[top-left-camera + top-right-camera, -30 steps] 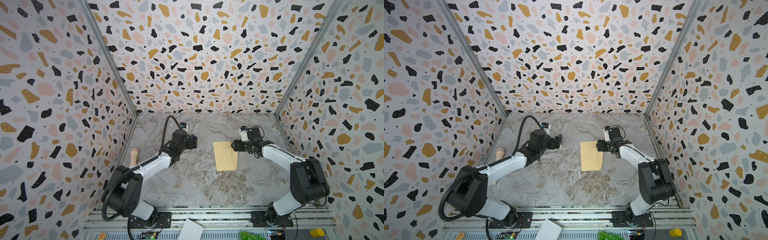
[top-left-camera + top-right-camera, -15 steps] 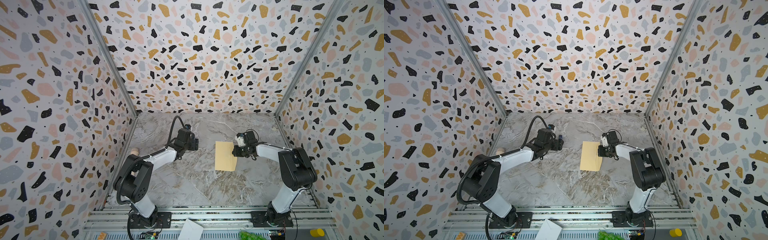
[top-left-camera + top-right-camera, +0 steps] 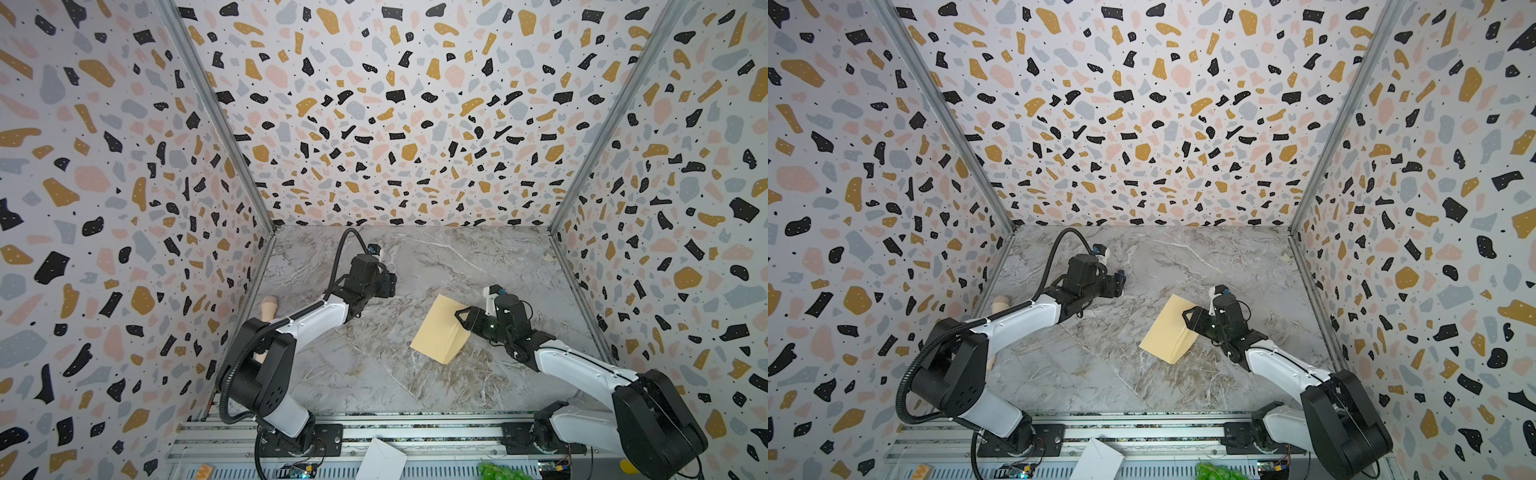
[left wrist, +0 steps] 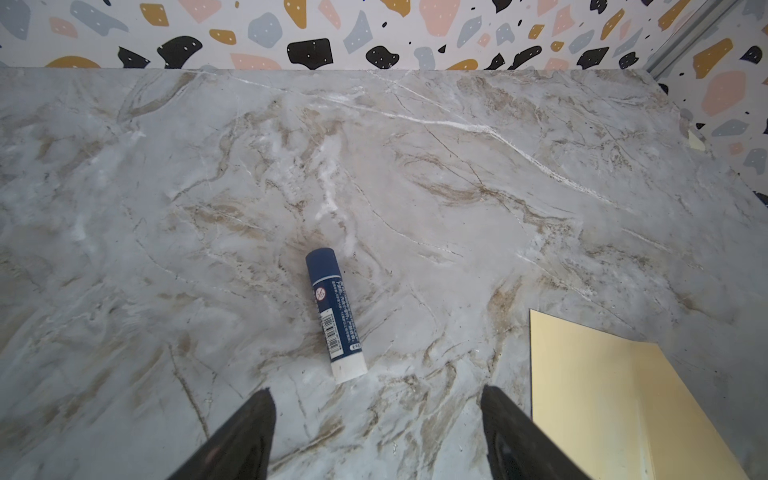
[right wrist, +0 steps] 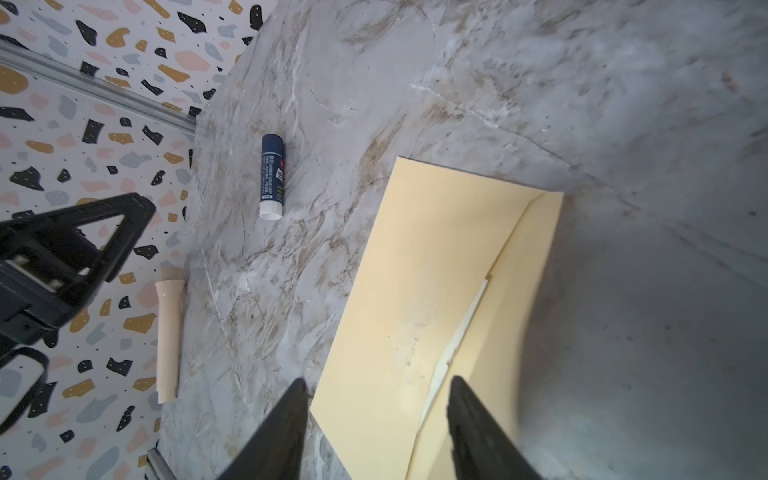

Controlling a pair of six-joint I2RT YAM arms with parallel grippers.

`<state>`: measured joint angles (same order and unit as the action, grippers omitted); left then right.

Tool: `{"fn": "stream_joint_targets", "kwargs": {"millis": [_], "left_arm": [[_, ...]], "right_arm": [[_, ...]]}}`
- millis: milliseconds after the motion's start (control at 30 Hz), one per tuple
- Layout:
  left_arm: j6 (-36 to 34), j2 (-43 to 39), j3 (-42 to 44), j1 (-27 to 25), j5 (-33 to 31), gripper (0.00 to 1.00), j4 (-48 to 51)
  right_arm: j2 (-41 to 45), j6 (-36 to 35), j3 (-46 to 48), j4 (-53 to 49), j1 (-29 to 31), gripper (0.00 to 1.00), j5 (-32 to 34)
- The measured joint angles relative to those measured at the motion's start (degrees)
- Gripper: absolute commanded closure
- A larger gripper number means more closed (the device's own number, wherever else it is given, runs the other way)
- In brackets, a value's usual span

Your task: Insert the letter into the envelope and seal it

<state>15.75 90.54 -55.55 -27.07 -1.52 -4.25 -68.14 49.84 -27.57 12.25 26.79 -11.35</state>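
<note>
Tan kraft paper, the envelope [image 3: 436, 332] lies slantwise on the marble counter [image 3: 365, 382], between its middle and its right edge, with its flap [image 5: 519, 291] half raised. The right gripper [image 5: 377, 380] straddles the flap's edge, jaws apart, clamping nothing. The left gripper [image 4: 376, 388] hovers released and empty, near a blue glue stick [image 4: 334, 316] lying left of the counter's middle.

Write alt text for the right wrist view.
The right gripper, jaws apart, sits over the near end of the tan envelope, its flap partly lifted, on the marble table. Beyond lie a blue glue stick and a beige roll.
</note>
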Motion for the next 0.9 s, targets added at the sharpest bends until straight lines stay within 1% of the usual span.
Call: {"fn": "stream_joint_targets", "kwargs": {"millis": [67,100,133,167,200,267,333,433,633,767,900], "left_arm": [[-0.6,-0.3,0.2,0.0,0.6,0.24,0.2],[-0.9,-0.6,0.2,0.0,1.1,0.24,0.2],[-1.3,-0.8,0.2,-0.2,1.7,0.24,0.1],[-1.6,-1.0,0.2,-0.4,2.1,0.24,0.1],[-2.2,-1.3,0.2,-1.1,2.5,0.24,0.1],[-3.5,-1.8,0.2,-3.2,2.9,0.24,0.2],[-4.9,-2.4,0.2,-7.0,3.9,0.24,0.3],[-6.6,-2.8,-0.9,-13.3,4.3,0.24,1.5],[-7.7,-1.1,-7.5,-24.8,3.1,0.24,4.5],[-7.9,3.8,-12.5,-31.0,-0.3,0.25,5.4],[-7.4,12.0,-17.4,-35.0,-4.8,0.26,8.1]], "right_arm": [[2.7,-0.7,0.0,-1.6,0.5,0.28,2.8],[3.6,-1.2,0.0,-2.3,0.5,0.24,3.8],[4.7,-2.6,0.0,-3.2,0.3,0.15,5.1],[5.5,-4.3,-0.1,-4.0,0.1,0.08,6.1],[6.2,-6.6,-0.5,-5.2,-0.2,0.05,6.6],[6.0,-10.7,-2.7,-8.2,-1.3,0.03,7.6],[4.6,-14.7,-6.1,-11.5,-3.0,0.00,8.0],[3.2,-19.1,-10.2,-13.7,-6.8,0.01,7.8],[3.3,-22.7,-12.2,-16.2,-15.1,0.01,6.4],[3.3,-24.0,-13.4,-17.8,-18.0,0.01,5.6],[3.8,-24.9,-13.8,-18.4,-19.7,0.01,4.5]]}}
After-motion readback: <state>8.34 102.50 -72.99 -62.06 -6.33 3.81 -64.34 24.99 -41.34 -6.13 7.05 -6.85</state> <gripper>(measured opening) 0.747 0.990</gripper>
